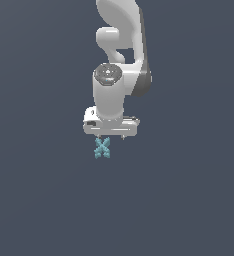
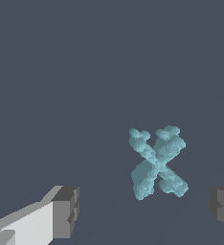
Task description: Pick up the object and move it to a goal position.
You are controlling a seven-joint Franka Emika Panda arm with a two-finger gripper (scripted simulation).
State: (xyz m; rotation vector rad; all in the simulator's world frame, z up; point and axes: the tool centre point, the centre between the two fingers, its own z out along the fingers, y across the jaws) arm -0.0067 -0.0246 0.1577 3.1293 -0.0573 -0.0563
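Note:
The object (image 1: 102,148) is a tiny teal-blue X-shaped piece with knobbly arms, lying on the dark grey floor just below the white gripper hand in the exterior view. In the wrist view the object (image 2: 157,162) lies between the two fingers but nearer one of them. My gripper (image 2: 145,210) is open and empty, its grey fingertips (image 2: 66,210) standing wide apart, and the piece lies a little beyond the line between them. In the exterior view the fingers are mostly hidden under the hand (image 1: 111,126).
The white arm (image 1: 121,45) rises from the hand toward the top of the exterior view. The plain dark grey floor (image 1: 39,190) spreads all around the object.

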